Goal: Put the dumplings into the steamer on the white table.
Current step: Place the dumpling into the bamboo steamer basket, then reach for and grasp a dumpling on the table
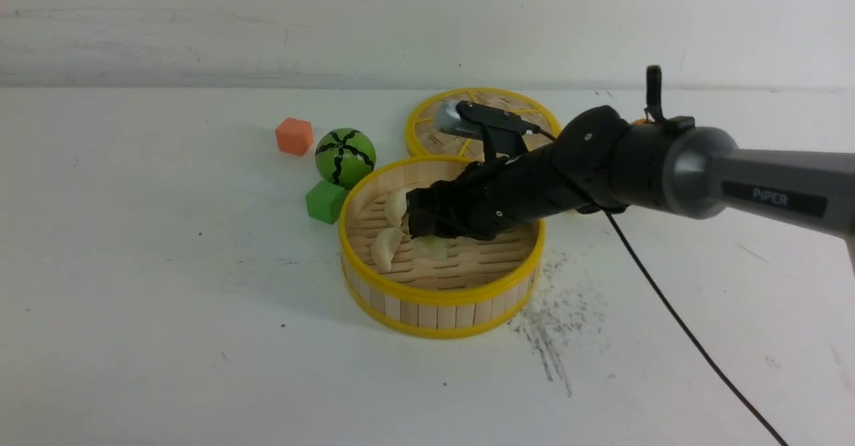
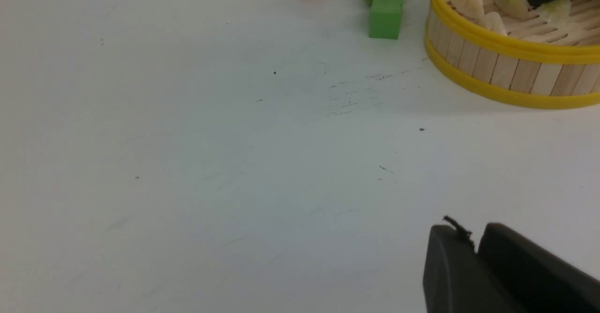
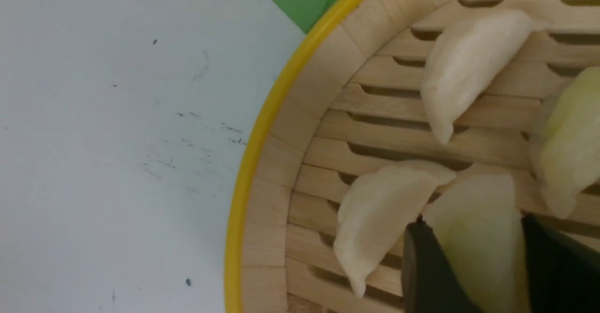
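right arm point(image 1: 601, 159) reaches into the steamer point(image 1: 441, 299), its gripper point(image 1: 415, 219) clamping a pale green dumpling point(image 3: 473, 238).

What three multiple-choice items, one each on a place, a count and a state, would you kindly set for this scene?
1. Where is the green cube? A on the table beside the steamer; B inside it; C held in the air.
2. How many cubes show? A one; B two; C four.
3. The right gripper is: A open, empty; B shut on a green dumpling; C shut on a cube.
Key: 1 A, it sits outside the steamer's wall; 2 B, the green cube and an orange cube; 3 B, the dumpling sits between its fingers.
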